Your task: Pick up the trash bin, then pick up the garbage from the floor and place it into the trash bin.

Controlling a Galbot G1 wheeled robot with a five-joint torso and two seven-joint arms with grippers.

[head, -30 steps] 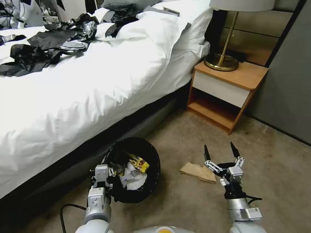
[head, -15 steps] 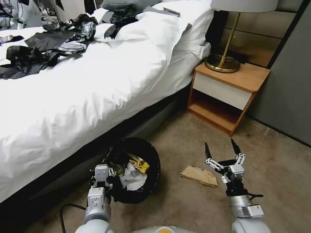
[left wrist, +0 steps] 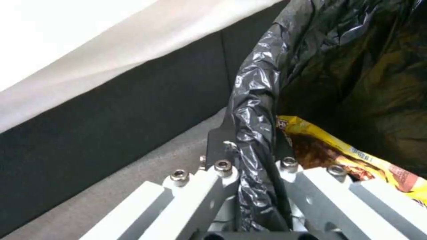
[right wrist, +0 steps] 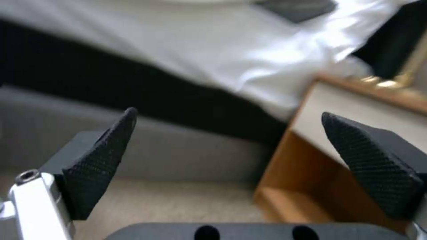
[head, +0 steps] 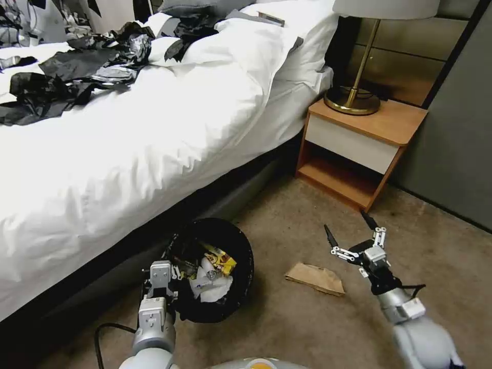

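The trash bin (head: 245,251), lined with a black bag, sits tilted beside the bed, with a yellow wrapper (head: 221,258) and white tissues (head: 214,287) inside it. My left gripper (head: 163,281) is shut on its near rim. In the left wrist view the left gripper (left wrist: 251,146) pinches the crinkly black liner (left wrist: 253,100), with the yellow wrapper (left wrist: 342,158) just inside. A flat brown paper bag (head: 315,278), part of the garbage, lies on the carpet right of the bin. My right gripper (head: 346,224) hovers open above and to the right of the bag, empty. The right wrist view shows the right gripper (right wrist: 236,160) spread wide.
A white bed (head: 154,133) with black bags on top runs along the left. A wooden nightstand (head: 359,148) carrying a brass lamp (head: 353,97) stands ahead on the right, beside a grey wall panel (head: 456,143). A black cable (head: 105,330) lies by my left arm. Carpet stretches between.
My right arm has swung to the right and its gripper has turned leftward and come lower, still open. The left gripper and bin have stayed put.
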